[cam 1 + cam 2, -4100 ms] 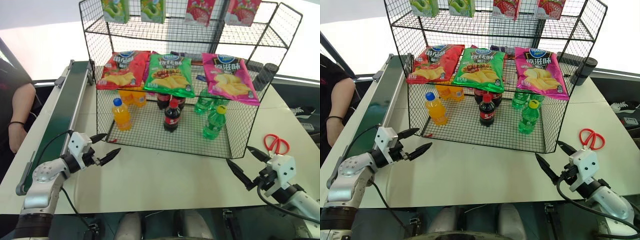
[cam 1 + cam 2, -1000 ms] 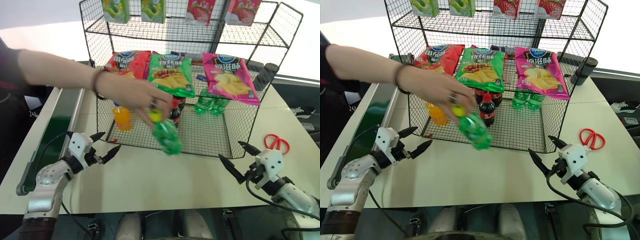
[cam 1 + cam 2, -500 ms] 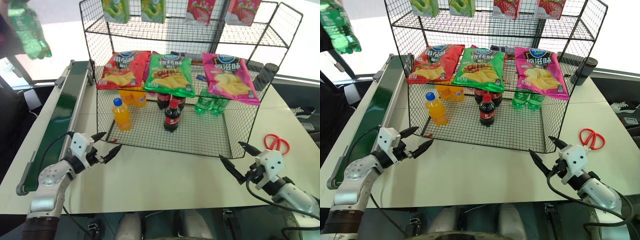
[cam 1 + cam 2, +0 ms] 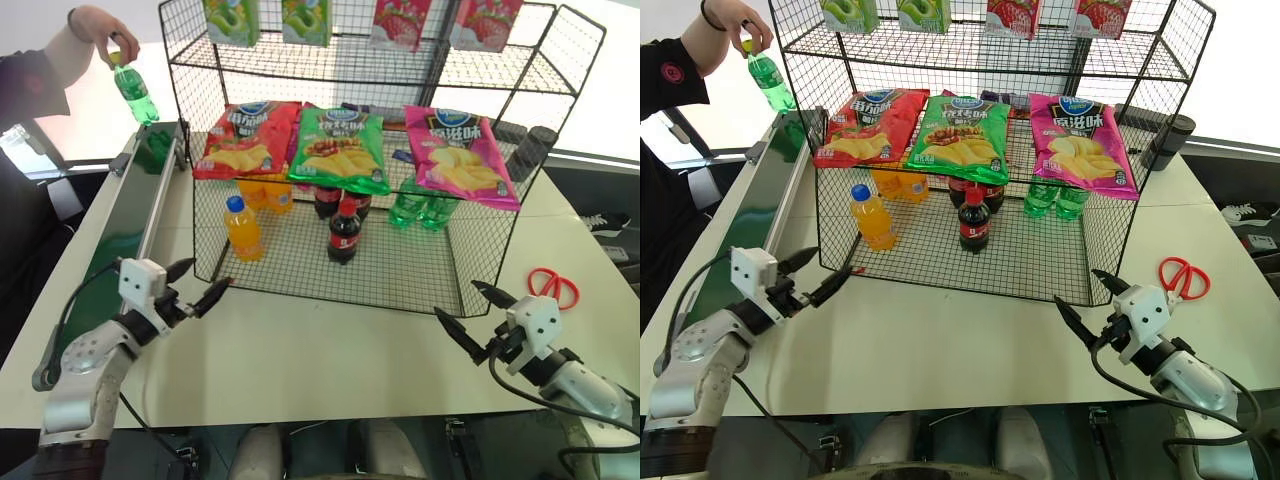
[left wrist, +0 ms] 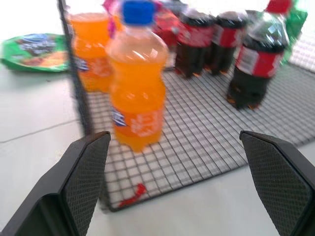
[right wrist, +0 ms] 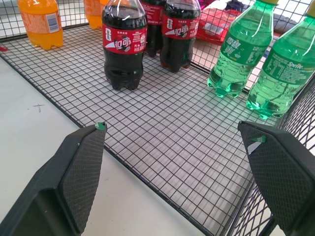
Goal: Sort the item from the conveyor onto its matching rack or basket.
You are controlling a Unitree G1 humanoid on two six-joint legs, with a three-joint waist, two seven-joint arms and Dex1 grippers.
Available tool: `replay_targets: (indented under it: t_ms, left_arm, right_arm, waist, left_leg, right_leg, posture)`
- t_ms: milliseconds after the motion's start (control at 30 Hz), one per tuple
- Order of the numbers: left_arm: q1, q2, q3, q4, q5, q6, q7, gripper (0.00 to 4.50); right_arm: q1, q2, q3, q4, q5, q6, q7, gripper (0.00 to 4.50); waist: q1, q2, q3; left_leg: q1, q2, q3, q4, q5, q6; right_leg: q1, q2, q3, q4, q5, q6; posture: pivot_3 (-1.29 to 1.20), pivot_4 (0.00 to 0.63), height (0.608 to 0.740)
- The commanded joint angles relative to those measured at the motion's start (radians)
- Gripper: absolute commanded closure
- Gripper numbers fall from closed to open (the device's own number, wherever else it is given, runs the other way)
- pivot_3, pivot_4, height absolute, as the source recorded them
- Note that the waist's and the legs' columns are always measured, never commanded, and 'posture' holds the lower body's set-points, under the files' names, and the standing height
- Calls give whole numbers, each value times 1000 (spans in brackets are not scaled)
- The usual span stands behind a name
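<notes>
A person's hand point(image 4: 100, 22) holds the item, a green bottle point(image 4: 133, 92) with a yellow cap, by its top just above the far end of the conveyor point(image 4: 112, 240), whose dark green belt runs along the table's left side. The black wire basket point(image 4: 400, 285) stands mid-table with orange, cola and green bottles inside. My left gripper point(image 4: 207, 276) is open, level, beside the basket's front left corner, facing an orange bottle point(image 5: 135, 98). My right gripper point(image 4: 456, 300) is open near the front right corner, facing cola bottles point(image 6: 124, 44) and green bottles point(image 6: 236, 49).
Chip bags point(image 4: 340, 148) hang over the basket's back, and an upper wire shelf point(image 4: 380, 60) carries snack packets. Red scissors point(image 4: 553, 287) lie on the table at the right. A black cup point(image 4: 530, 150) stands behind the basket. The person stands at the far left.
The person's hand carried the green bottle from inside the basket up to the left, then down over the conveyor's far end. My left gripper shifted slightly left and up, and rolled.
</notes>
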Motion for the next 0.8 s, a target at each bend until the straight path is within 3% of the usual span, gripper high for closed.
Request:
replay_targets:
  t_ms: [33, 100, 300, 567, 800]
  left_arm:
    - [-31, 2, 108, 11, -91, 28, 25, 0]
    - [-73, -11, 176, 74, -109, 16, 88, 0]
    - [-176, -47, 251, 187, 20, -85, 344, 0]
    - [-199, -53, 213, 271, 125, -160, 413, 0]
    - [-201, -82, 221, 286, 155, -183, 471, 0]
  right_arm:
    - [-28, -5, 28, -65, 11, 13, -1, 61]
    - [-50, -1, 60, -89, 15, 30, -2, 61]
    - [-138, 22, 219, -193, 4, 117, -15, 61]
    - [-213, 65, 404, -262, -29, 189, -48, 61]
    - [-219, 77, 424, -234, -20, 184, -38, 61]
  waist:
    - [-1, 0, 0]
    - [-1, 0, 0]
    - [0, -2, -1]
    - [4, -7, -3]
    - [-1, -7, -3]
  left_leg:
    - [0, 0, 0, 0, 0, 0]
    - [0, 0, 0, 0, 0, 0]
    - [0, 0, 0, 1, 0, 0]
    - [-1, 0, -1, 1, 0, 0]
    - [0, 0, -1, 1, 0, 0]
  right_leg:
    - [0, 0, 0, 0, 0, 0]
    - [0, 1, 0, 1, 0, 0]
    - [0, 2, 0, 0, 1, 1]
    - [0, 2, -1, 0, 1, 2]
    - [0, 1, -1, 0, 1, 2]
  posture:
    - [0, 150, 740]
    - [0, 150, 740]
    - [0, 150, 740]
    - [0, 150, 740]
    - [0, 150, 740]
